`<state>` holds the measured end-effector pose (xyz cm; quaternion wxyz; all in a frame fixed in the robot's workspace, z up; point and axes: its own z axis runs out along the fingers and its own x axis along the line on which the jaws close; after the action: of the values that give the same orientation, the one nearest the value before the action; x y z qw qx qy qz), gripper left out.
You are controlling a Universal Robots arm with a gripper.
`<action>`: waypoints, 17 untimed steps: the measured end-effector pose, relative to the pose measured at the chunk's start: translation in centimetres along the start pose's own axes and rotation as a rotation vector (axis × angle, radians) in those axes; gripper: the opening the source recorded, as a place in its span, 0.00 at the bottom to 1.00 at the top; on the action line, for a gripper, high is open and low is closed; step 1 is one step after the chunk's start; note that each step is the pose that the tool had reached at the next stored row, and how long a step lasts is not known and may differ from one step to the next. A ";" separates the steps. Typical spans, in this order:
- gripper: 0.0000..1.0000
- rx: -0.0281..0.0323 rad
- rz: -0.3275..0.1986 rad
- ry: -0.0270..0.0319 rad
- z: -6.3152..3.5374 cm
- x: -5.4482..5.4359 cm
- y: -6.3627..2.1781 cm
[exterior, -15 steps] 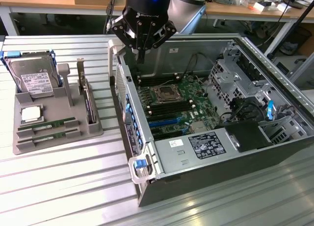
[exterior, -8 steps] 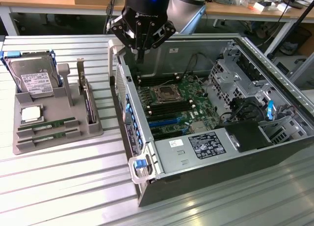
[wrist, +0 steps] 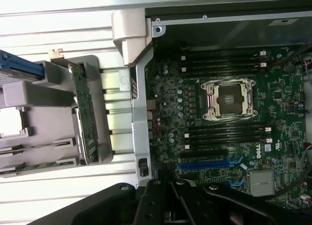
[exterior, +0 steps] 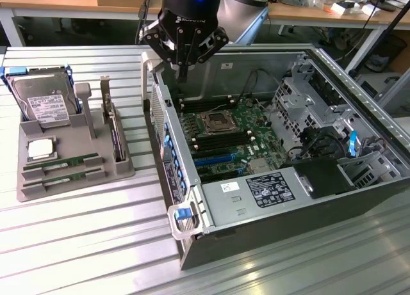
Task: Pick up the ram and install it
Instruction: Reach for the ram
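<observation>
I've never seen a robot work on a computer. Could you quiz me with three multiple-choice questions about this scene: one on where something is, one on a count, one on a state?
1. Where do the ram sticks lie?
A. in the gray holder
B. on the floor
C. in a person's hand

2. How many ram sticks lie there?
A. one
B. two
C. four

3. The computer case is:
A. shut
B. open, with its motherboard showing
C. turned upside down

Answers: 1 A, they rest in the holder's front slots. 2 B, two green strips lie side by side. 3 B, the green motherboard is in plain sight.
</observation>
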<state>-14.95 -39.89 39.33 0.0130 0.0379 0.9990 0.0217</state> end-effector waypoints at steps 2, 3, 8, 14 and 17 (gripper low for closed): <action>0.10 0.0000 0.000 0.0000 0.00 0.0 0.00; 0.10 0.0000 0.000 0.0000 0.00 0.1 -0.01; 0.10 0.0000 0.000 0.0000 -0.01 0.3 -0.02; 0.10 0.0000 0.000 0.0000 -0.01 0.5 -0.04; 0.10 0.0000 0.000 0.0000 -0.01 0.6 -0.04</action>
<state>-15.51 -39.89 39.33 0.0131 0.0379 0.9990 0.0217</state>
